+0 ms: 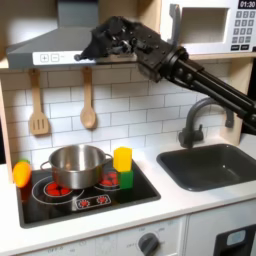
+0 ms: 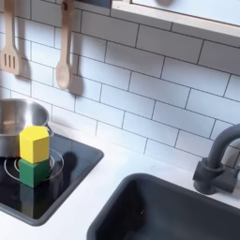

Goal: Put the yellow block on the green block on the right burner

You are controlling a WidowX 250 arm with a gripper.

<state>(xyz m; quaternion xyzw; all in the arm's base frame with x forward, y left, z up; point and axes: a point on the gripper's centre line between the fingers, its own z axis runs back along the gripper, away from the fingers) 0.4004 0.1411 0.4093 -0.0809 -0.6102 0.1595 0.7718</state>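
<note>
The yellow block (image 1: 122,158) (image 2: 35,143) stands upright on top of the green block (image 1: 125,180) (image 2: 36,172). The stack rests on the right burner (image 1: 106,184) (image 2: 56,161) of the black hob, in both exterior views. My gripper (image 1: 88,47) hangs high up by the range hood in the first exterior view, far above and to the left of the stack. Its fingers are nearly closed, with nothing between them.
A steel pot (image 1: 75,165) (image 2: 13,118) sits on the left burner, close beside the stack. A yellow-orange toy (image 1: 22,173) lies at the hob's left edge. A spatula (image 1: 38,105) and wooden spoon (image 1: 88,100) hang on the wall. The sink (image 1: 215,165) and faucet (image 2: 217,164) are at right.
</note>
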